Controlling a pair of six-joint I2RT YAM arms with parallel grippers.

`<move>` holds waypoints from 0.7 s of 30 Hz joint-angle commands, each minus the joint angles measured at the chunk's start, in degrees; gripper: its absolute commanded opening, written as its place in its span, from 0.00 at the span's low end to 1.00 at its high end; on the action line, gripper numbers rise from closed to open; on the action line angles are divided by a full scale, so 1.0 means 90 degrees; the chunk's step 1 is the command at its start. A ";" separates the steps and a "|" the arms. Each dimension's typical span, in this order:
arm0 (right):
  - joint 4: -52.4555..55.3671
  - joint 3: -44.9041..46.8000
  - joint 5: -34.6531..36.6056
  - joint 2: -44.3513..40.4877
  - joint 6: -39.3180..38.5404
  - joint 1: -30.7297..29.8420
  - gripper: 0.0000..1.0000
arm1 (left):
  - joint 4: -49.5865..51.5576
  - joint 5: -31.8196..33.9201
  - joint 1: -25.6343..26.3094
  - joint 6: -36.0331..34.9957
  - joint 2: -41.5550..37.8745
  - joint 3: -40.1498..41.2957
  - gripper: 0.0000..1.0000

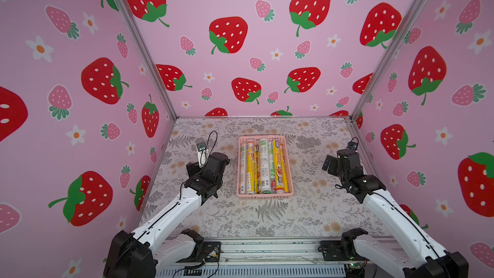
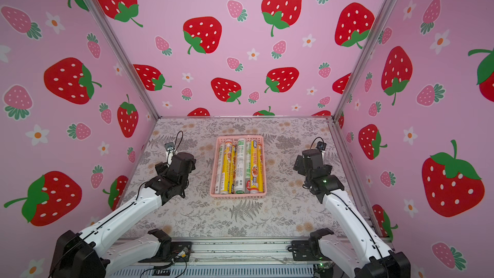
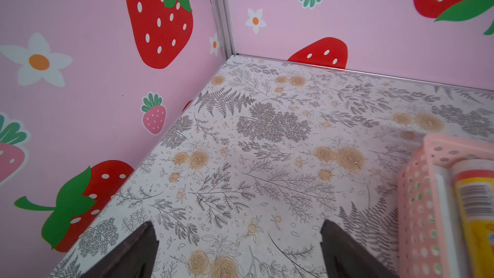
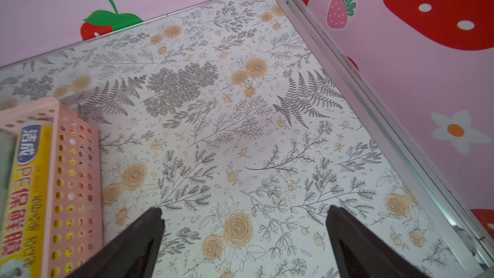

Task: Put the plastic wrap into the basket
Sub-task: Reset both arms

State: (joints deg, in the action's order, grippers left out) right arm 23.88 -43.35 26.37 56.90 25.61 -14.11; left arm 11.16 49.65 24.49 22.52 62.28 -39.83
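Note:
The pink basket (image 1: 264, 197) (image 2: 238, 196) stands mid-table in both top views. Several plastic wrap rolls lie in it side by side, among them a yellow one (image 1: 280, 167) (image 2: 256, 167) and a white one with green labels (image 1: 264, 167) (image 2: 240, 167). My left gripper (image 1: 192, 169) (image 3: 237, 223) hovers left of the basket, open, with only table between its fingers. My right gripper (image 1: 328, 163) (image 4: 245, 208) hovers right of it, open and empty. The left wrist view catches the basket's corner (image 3: 417, 209) and a yellow roll end (image 3: 475, 209). The right wrist view shows its holed side (image 4: 74, 183) and a yellow roll (image 4: 29, 183).
Pink strawberry-print walls (image 1: 80, 89) (image 1: 441, 89) close in the floral table (image 1: 267, 217) on three sides, with aluminium posts (image 1: 139, 46) (image 1: 387, 46) at the back corners. A metal rail (image 1: 267, 250) with both arm bases runs along the front edge.

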 commanded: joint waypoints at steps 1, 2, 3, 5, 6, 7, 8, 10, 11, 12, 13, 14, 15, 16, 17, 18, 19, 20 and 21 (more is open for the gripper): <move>-0.0462 0.0144 0.0315 0.0183 -0.0212 0.0128 1.00 | -0.1325 -0.0056 -0.0384 -0.0781 -0.0025 0.0402 1.00; -0.0730 0.0239 0.0382 0.0208 -0.0298 0.0151 1.00 | -0.1648 -0.0155 -0.0493 -0.1028 -0.0007 0.0590 1.00; -0.1097 0.0366 0.0529 0.0217 -0.0435 0.0176 1.00 | -0.2005 -0.0136 -0.0591 -0.1275 0.0036 0.0773 1.00; -0.1859 0.0689 0.0783 0.0267 -0.0788 0.0217 1.00 | -0.2604 -0.0197 -0.0812 -0.1492 0.0157 0.1064 1.00; -0.2315 0.0821 0.0821 0.0333 -0.0985 0.0269 1.00 | -0.2774 -0.0317 -0.0946 -0.1439 0.0254 0.1168 1.00; -0.2554 0.0880 0.0719 0.0438 -0.1089 0.0334 1.00 | -0.2855 -0.0331 -0.1057 -0.1259 0.0375 0.1211 1.00; -0.2609 0.0820 0.0459 0.0580 -0.1179 0.0433 1.00 | -0.2878 -0.0294 -0.1153 -0.1003 0.0550 0.1215 1.00; -0.2515 0.0555 0.0301 0.0967 -0.1267 0.0484 1.00 | -0.3236 -0.0258 -0.1198 -0.0967 0.0875 0.1294 1.00; -0.2571 0.0460 0.0398 0.1185 -0.1286 0.0484 1.00 | -0.3540 -0.0255 -0.1200 -0.1062 0.1063 0.1369 1.00; -0.2781 0.0455 0.0561 0.1375 -0.1338 0.0485 1.00 | -0.3796 -0.0285 -0.1217 -0.1144 0.1252 0.1412 1.00; -0.3041 0.0518 0.0734 0.1533 -0.1374 0.0496 1.00 | -0.4029 -0.0359 -0.1227 -0.1258 0.1416 0.1439 1.00; -0.3471 0.0653 0.0861 0.1701 -0.1375 0.0561 1.00 | -0.4226 -0.0443 -0.1235 -0.1354 0.1609 0.1471 1.00; -0.3943 0.0811 0.0831 0.1846 -0.1332 0.0693 1.00 | -0.4380 -0.0473 -0.1243 -0.1429 0.1766 0.1440 1.00; -0.4252 0.0907 0.0779 0.1975 -0.1279 0.0815 1.00 | -0.4219 -0.0566 -0.1232 -0.1469 0.1815 0.1337 1.00; -0.4537 0.0998 0.0726 0.2125 -0.1244 0.0950 1.00 | -0.4436 -0.0728 -0.1242 -0.1661 0.1910 0.1334 1.00; -0.4767 0.1050 0.0735 0.2282 -0.1264 0.1016 1.00 | -0.4678 -0.0829 -0.1237 -0.1816 0.1986 0.1359 1.00; -0.5035 0.1114 0.0780 0.2414 -0.1348 0.1039 1.00 | -0.4900 -0.0931 -0.1251 -0.1926 0.2045 0.1395 1.00; -0.5390 0.1219 0.0905 0.2551 -0.1447 0.1049 1.00 | -0.5121 -0.1074 -0.1261 -0.2031 0.2115 0.1417 1.00; -0.5819 0.1399 0.1035 0.2707 -0.1473 0.1071 1.00 | -0.5126 -0.1228 -0.1266 -0.2179 0.2210 0.1345 1.00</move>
State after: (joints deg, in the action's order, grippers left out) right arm -15.99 -33.50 32.47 78.94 14.15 -5.08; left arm -27.46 42.65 13.54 7.68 80.90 -27.11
